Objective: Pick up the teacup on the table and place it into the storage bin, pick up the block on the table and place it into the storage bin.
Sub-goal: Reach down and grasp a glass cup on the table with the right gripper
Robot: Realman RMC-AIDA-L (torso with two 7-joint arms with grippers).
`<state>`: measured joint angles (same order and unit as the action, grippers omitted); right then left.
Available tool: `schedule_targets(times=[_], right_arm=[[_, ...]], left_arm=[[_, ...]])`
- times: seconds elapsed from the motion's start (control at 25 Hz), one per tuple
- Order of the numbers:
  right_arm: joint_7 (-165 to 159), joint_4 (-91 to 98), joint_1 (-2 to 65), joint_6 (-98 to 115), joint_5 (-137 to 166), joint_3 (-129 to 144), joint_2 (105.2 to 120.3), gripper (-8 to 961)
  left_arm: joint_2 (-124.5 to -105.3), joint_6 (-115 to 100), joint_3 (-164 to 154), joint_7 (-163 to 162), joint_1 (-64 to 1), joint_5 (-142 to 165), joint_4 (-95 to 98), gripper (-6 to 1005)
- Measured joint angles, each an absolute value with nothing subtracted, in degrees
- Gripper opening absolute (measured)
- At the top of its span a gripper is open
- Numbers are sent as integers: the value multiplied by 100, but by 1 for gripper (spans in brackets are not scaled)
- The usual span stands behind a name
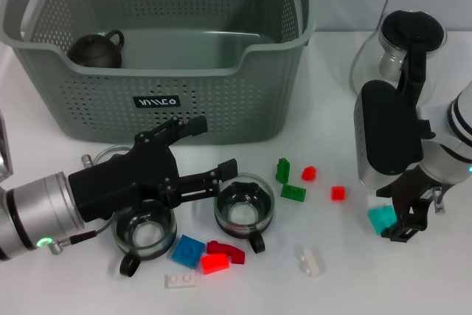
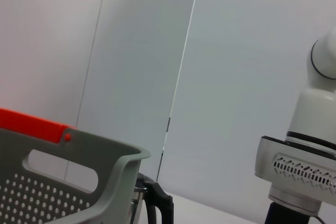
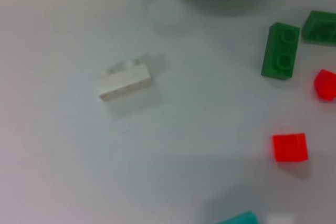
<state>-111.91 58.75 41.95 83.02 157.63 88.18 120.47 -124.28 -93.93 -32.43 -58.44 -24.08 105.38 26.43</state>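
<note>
Our left gripper (image 1: 227, 180) sits in the lower middle of the head view, its black fingers (image 1: 226, 168) spread apart and reaching toward the rim of the glass teacup (image 1: 244, 212) just below them; we judge the gap is kept wide so one finger can go inside the rim and the other outside. A second glass teacup (image 1: 144, 230) stands just beside the gripper's body, lower left, partly hidden by it. Around both cups lie a blue block (image 1: 189, 250), a red block (image 1: 215, 262) and a flat white block (image 1: 181, 279).

Our right gripper (image 1: 406, 215) is at lower right, fingers pointing down and part open around a teal block (image 1: 382, 218), which is touching or just above the tabletop (image 1: 324, 108); we cannot tell which. From the right wrist view we see the same teal block at the bottom edge, with a small red block (image 3: 290, 147), a green block (image 3: 281, 50) and a clear block (image 3: 124, 81) spread well apart on the tabletop.

The storage bin (image 1: 169, 119) fills the upper left and centre of the head view, its open top facing us, which suits dropping things in from above. A dark teapot (image 1: 98, 49) already rests in its far left corner. A glass kettle (image 1: 402, 46) stands at upper right, beside the bin
</note>
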Motion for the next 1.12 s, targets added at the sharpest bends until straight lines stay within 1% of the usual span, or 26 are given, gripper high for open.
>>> schedule_targets(times=[0.2,0.32,0.6,0.8,1.12], right_arm=[[-11188,6045,4165,8372,15645,8783,12045,667],[-11140,6434,4120,8665,15381,8621,12022,663],[-10745,7142,4079,9362,14562,8016,12026,653],[-10504,7043,4223,9101,14138,8291,12052,646],[-10434,6995,4287,8444,13789,9256,12060,635]], left_arm=[[-12428,-9393,-3243,-5845,-2402,10538,2641,948],[-12428,-9395,-3244,-5845,-2400,10538,2641,948],[-12421,-9396,-3243,-5845,-2362,10572,2662,948],[-12403,-9396,-3238,-5848,-2319,10622,2715,948],[-12392,-9396,-2966,-5896,-1982,10671,3021,948]])
